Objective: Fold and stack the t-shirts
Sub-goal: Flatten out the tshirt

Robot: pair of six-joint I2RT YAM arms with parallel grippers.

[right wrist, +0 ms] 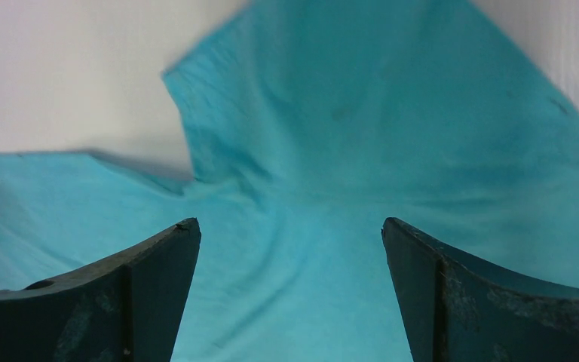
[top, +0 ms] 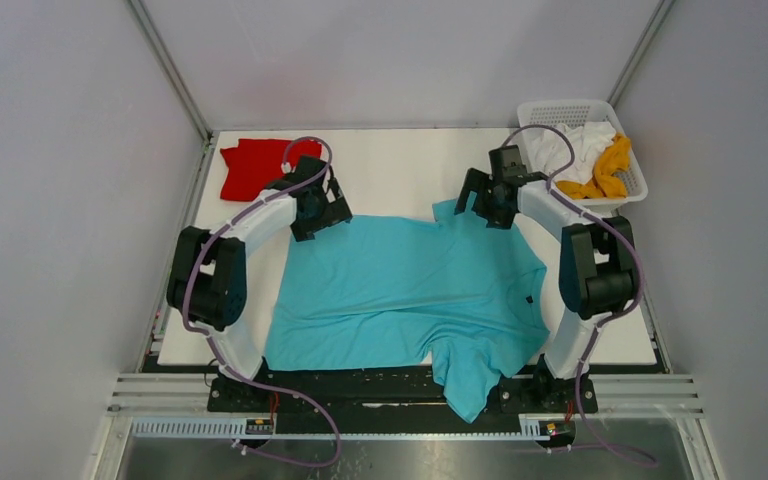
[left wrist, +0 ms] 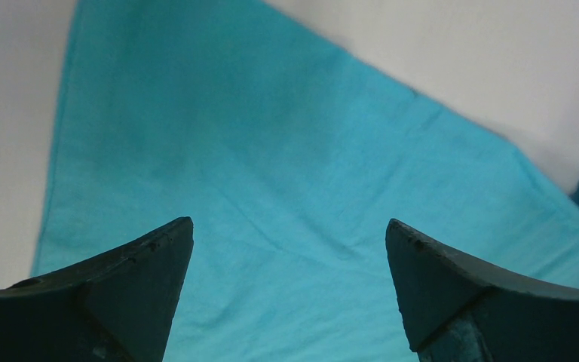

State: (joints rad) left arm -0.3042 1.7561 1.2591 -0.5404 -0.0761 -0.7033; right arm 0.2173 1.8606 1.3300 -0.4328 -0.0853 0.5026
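Left gripper spread wide, gripping nothing, over the far left corner of the turquoise t-shirt. Right gripper equally wide and empty, over that shirt's far right corner, by a rumpled sleeve. Turquoise t-shirt spread across the table, one part hanging off the near edge. Beyond its far left corner, folded red t-shirt. Beyond its far right corner, basket holding white t-shirt and mustard t-shirt.

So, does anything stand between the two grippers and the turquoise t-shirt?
Nothing visible does. The left gripper and the right gripper are open over the far edge of the turquoise t-shirt, and only bare fabric shows between their fingers.
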